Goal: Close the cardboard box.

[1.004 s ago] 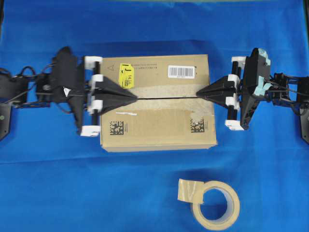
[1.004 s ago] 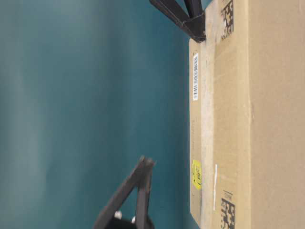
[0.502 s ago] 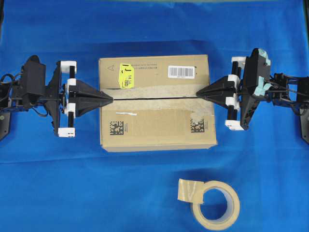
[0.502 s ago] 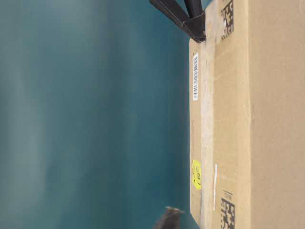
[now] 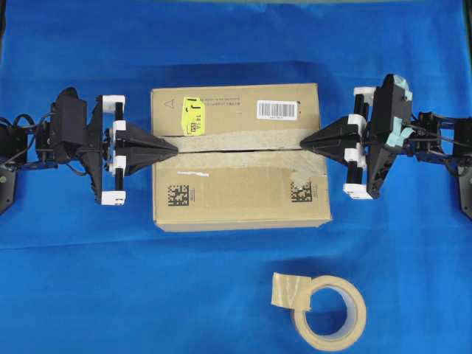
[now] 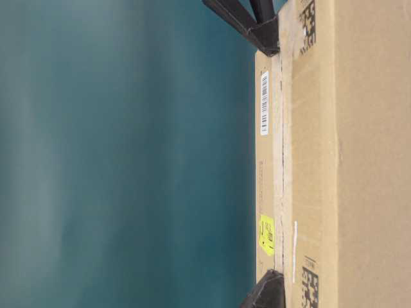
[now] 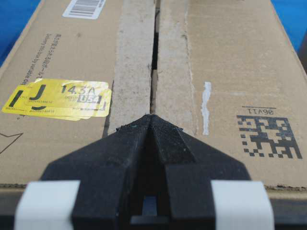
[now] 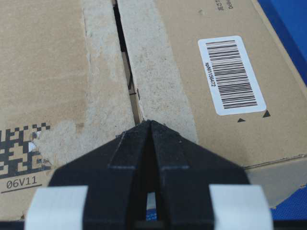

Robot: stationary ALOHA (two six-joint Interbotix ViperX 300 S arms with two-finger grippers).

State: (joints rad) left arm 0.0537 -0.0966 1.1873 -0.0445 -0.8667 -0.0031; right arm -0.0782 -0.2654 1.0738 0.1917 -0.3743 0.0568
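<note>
Moved since half a second ago: left gripper [image 5: 174, 147], slightly further in over the cardboard box [image 5: 243, 195], tip still over the left end of the centre seam; a second ago reaching further in along that seam. Unchanged: right gripper [image 5: 303, 141], tip at the seam's right end. Both claws pressed fully together to a wedge point, nothing between them. Box: brown corrugated carton, rectangular, centred on blue cloth [image 5: 88, 280], top flaps folded down, narrow dark gap along the seam, pale rough strips of torn paper on both sides of it. On the far flap: glossy yellow sticker [image 5: 193, 116], white barcode label [image 5: 277, 110]. On the near flap: two black square codes, short white tape scrap. Beside, well apart toward the front: beige tape roll [image 5: 324, 307], loose end folded over.
</note>
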